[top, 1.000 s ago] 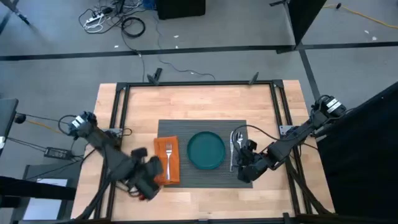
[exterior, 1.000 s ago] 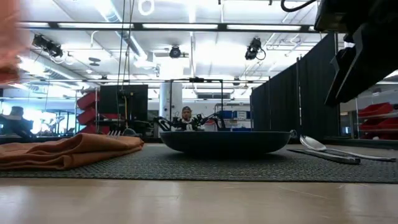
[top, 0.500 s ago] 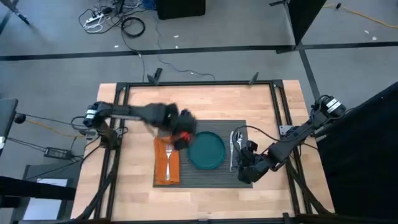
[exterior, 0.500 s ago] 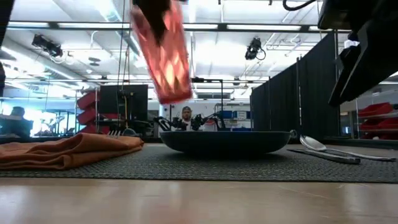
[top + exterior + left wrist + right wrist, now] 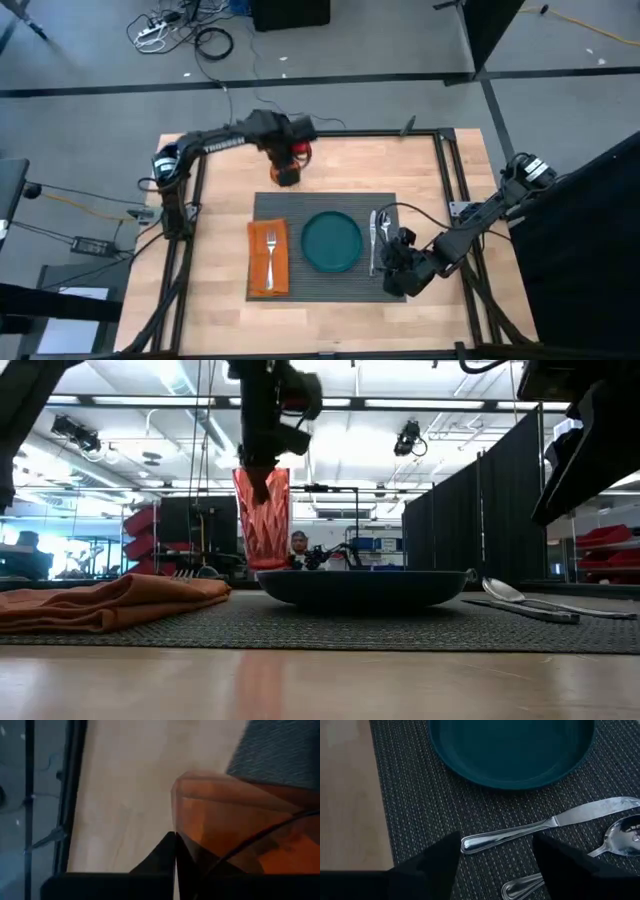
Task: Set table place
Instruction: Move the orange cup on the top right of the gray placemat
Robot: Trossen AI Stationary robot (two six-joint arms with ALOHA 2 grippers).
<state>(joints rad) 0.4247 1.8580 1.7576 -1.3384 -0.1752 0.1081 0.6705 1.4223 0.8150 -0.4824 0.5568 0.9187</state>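
Table point(image 5: 440, 180) bare past mat point(image 5: 325, 205) | left gripper point(image 5: 290, 160) pinches cup point(image 5: 262, 518) by its rim | light, rigid, slick facets; judged fragile | right gripper point(image 5: 495, 852) spread over knife point(image 5: 545, 826).

Light wood table point(image 5: 420, 170), dark grey placemat point(image 5: 385, 285) flat upon it.

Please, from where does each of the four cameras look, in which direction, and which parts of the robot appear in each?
High view: above, straight down on the table; both arms, left hand holding the cup.
Low view: table height, level across the placemat; left hand grips the cup.
Left wrist view: looks along its fingers at the cup.
Right wrist view: over the open right hand at knife, spoon, plate.
High and low views share plate, napkin, cup.
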